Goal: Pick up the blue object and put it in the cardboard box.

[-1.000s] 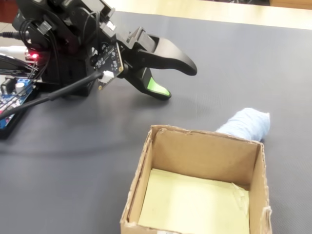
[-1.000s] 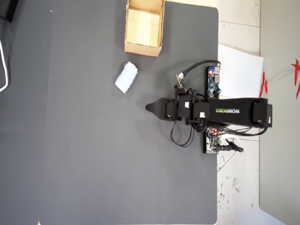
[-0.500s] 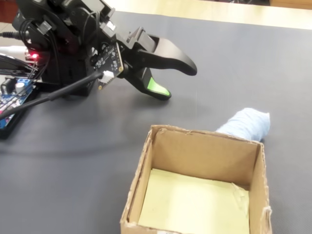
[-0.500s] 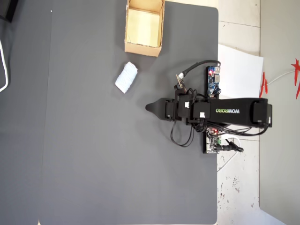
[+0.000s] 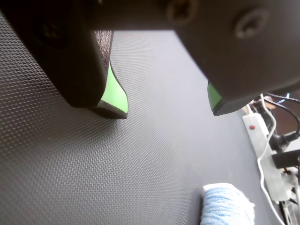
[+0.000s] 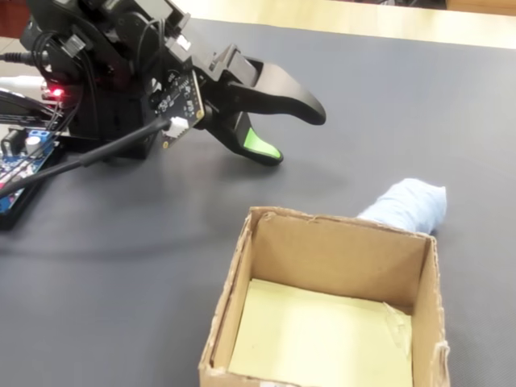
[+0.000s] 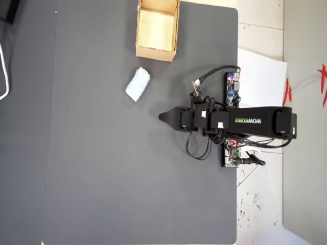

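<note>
"WOWROBO" on the arm (image 7: 255, 121)

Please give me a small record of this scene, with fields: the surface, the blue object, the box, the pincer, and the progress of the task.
surface: dark grey mat covering the table
blue object: pale blue soft lump lying on the mat, just outside the box, not held
cardboard box: open brown box at the mat's top edge in the overhead view; yellowish inside, nothing else in it
pincer: pincer open, green pads visible, empty, apart from the lump
progress: lump not yet grasped

pale blue lump (image 6: 405, 204), brown box (image 6: 339, 258), black hand (image 6: 290, 133)
</note>
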Robot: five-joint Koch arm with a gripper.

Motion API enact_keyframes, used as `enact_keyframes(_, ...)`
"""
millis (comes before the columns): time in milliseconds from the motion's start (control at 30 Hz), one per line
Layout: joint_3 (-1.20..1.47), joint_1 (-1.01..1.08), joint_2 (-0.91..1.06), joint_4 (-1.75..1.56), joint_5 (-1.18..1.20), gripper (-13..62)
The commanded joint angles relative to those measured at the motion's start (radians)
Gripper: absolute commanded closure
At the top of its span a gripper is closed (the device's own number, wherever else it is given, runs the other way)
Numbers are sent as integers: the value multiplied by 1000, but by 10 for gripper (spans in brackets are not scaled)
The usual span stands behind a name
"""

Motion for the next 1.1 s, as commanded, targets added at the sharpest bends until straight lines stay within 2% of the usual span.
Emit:
enact_keyframes(0, 35, 0, 81, 97, 15, 154)
enact_keyframes(1067, 35, -6, 83, 100, 18, 154)
